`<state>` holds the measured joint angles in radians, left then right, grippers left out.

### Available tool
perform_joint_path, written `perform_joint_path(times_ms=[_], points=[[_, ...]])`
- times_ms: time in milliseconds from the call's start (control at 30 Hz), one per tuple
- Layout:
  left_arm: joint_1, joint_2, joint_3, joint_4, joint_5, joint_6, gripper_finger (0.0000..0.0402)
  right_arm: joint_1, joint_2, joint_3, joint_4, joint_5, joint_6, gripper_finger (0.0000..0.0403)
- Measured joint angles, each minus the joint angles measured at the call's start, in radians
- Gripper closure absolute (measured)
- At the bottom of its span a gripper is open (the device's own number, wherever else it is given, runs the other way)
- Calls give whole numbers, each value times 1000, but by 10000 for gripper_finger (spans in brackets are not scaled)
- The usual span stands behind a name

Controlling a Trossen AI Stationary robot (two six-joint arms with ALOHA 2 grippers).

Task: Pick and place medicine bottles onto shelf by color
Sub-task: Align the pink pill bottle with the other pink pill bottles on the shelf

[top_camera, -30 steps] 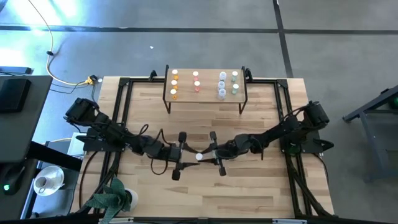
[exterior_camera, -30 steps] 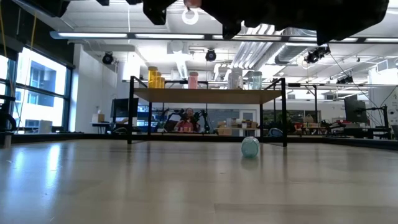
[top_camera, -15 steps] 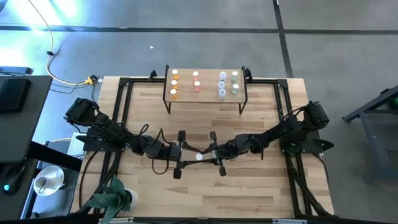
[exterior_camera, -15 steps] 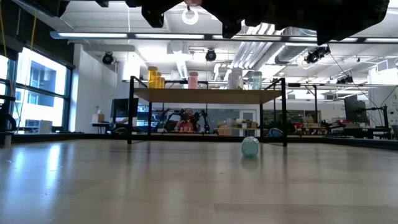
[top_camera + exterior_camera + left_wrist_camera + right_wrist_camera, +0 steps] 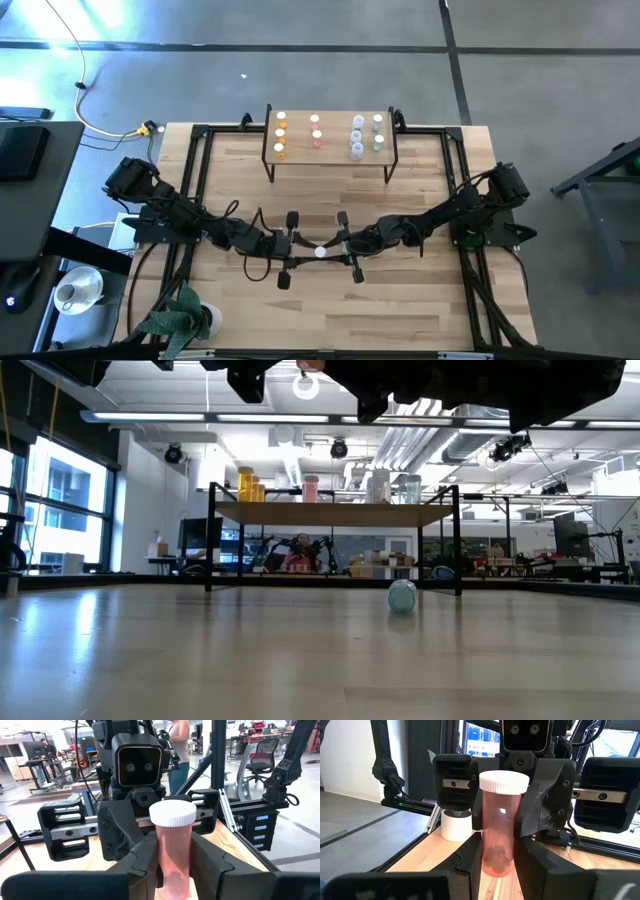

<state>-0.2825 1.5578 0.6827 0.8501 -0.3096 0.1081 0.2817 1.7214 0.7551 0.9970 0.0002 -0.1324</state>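
A pink-red medicine bottle (image 5: 320, 252) with a white cap stands upright in the air over the table's middle. My left gripper (image 5: 305, 252) and my right gripper (image 5: 335, 250) face each other there, each shut on this bottle. The bottle also shows in the left wrist view (image 5: 174, 845) and the right wrist view (image 5: 501, 830). The shelf (image 5: 330, 150) stands at the table's far edge and carries orange (image 5: 280, 135), pink-red (image 5: 316, 130), pale blue-white (image 5: 357, 138) and teal (image 5: 378, 132) bottles in rows. One teal bottle (image 5: 402, 596) lies on its side on the tabletop. My left gripper pinches the bottle's upper body between its two fingers, level, coming from the table's left. The bottle is upright and clear of the table. My right gripper pinches the bottle's lower body (image 5: 497, 855) between its two fingers, level, coming from the table's right, opposite the left gripper.
A black metal frame (image 5: 195, 160) runs around the tabletop. A potted plant (image 5: 185, 315) in a white pot stands at the near left corner. People show in the room beyond the table (image 5: 180, 750).
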Motion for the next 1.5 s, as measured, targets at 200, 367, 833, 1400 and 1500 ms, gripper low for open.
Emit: perform_joint_path(times_ms=[200,367,833,1400,1500], points=[[1,0,0,0,6,0,316,0,0,0,-1,3,1,316],[1,0,-1,-2,6,0,316,2,-1,0,-7,38,-4,312],[1,-67,-1,-152,-132,-1,316,-9,-127,0,-348,225,38,191],[162,-148,-1,-441,-92,-95,316,-96,-359,293,-913,245,16,187],[232,-148,-1,-434,4,-116,316,-133,-339,430,-1102,188,-8,187]])
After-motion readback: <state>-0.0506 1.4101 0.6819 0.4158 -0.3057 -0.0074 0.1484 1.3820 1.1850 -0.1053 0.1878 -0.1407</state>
